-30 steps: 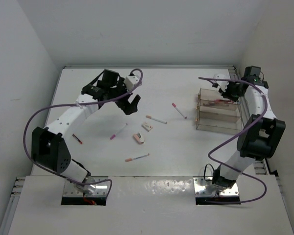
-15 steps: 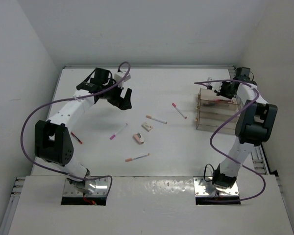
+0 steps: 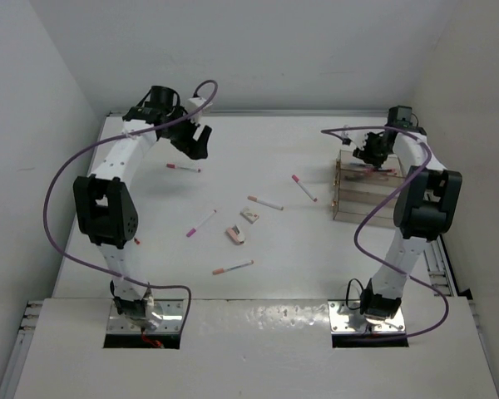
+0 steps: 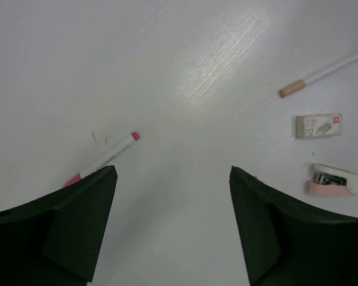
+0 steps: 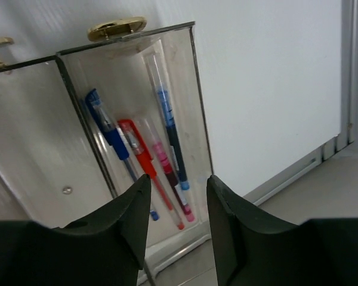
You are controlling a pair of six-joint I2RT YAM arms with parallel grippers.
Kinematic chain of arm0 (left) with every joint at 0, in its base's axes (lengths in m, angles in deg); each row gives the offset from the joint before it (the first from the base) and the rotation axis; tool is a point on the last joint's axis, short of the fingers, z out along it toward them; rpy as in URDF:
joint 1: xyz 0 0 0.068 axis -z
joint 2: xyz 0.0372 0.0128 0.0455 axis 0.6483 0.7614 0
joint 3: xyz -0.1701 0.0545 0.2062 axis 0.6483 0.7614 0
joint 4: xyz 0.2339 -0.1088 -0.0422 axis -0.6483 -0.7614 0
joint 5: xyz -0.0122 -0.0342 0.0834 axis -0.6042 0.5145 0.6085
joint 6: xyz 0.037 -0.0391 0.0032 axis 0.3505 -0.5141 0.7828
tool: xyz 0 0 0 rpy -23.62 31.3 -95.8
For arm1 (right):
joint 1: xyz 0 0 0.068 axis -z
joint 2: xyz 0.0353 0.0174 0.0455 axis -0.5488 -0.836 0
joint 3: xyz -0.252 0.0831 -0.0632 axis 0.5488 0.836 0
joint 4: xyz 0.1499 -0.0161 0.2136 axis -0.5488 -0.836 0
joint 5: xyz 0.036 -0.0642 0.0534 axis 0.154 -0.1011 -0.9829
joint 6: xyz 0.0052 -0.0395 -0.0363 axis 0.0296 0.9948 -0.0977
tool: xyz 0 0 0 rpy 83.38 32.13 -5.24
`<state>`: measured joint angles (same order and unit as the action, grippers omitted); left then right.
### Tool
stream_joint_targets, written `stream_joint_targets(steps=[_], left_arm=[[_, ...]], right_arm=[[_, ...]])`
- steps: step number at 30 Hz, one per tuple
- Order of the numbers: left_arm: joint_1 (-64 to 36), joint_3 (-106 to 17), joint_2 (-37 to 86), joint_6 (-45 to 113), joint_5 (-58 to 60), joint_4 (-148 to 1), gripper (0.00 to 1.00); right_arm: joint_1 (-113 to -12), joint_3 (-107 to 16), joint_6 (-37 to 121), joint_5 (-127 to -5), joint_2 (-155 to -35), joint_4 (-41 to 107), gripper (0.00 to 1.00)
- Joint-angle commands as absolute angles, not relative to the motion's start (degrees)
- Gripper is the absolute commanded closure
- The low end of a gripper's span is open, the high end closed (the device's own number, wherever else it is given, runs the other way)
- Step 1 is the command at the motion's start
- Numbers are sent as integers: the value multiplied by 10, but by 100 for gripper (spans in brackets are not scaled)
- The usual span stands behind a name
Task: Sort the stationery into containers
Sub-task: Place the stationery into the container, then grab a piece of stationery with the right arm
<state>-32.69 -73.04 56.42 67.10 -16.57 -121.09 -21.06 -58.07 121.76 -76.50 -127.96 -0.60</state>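
No text, brand or number can be read in any view.

Left wrist view:
- The flat eraser [image 4: 319,126] on the table [image 4: 197,59] has a grey printed panel with a small red mark at one end. The characters are too small to read.
- The small stapler [image 4: 336,180] just below it shows its dark metal inner parts, with no legible print.
- The white pen [image 4: 104,159] with pink ends has a faint line of print along its barrel, also unreadable.

Right wrist view: no lettering can be made out on the boxed pens [image 5: 144,164] lying in the clear box [image 5: 30,131].

Top view: any markings are too small to make out.
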Motion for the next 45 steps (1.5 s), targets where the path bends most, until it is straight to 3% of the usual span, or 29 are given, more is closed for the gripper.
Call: stream_joint_targets(steps=[1, 2, 6, 11, 14, 17, 20, 25, 30, 35, 45], left_arm=[[-322, -763, 566, 806, -301, -1241, 21], [-300, -762, 565, 822, -304, -1224, 31], [-244, -818, 610, 912, -331, -1174, 42], [-183, -1009, 769, 899, -383, -1184, 40], [-164, -1019, 815, 833, -395, -1101, 38], [-178, -915, 790, 665, -430, -900, 31], [-206, -826, 743, 567, -442, -799, 25], [-250, -739, 653, 564, -398, -865, 22], [-291, -616, 510, 604, -381, -906, 22], [-300, -485, 387, 607, -365, -888, 21], [-278, -424, 337, 593, -344, -880, 17]], right_arm=[[-209, -602, 1157, -788, -1247, -33, 58], [-209, -602, 1118, -799, -1238, -39, 58], [-204, -580, 982, -886, -1175, -64, 58], [-182, -516, 813, -987, -1063, -103, 54], [-200, -463, 742, -1010, -1004, -68, 50], [-257, -430, 659, -965, -995, -9, 49], [-324, -445, 626, -905, -1032, 14, 50], [-417, -520, 640, -841, -1167, 21, 51], [-437, -649, 678, -804, -1300, -32, 57], [-442, -719, 713, -771, -1365, -80, 57], [-448, -711, 729, -764, -1385, -115, 60]])
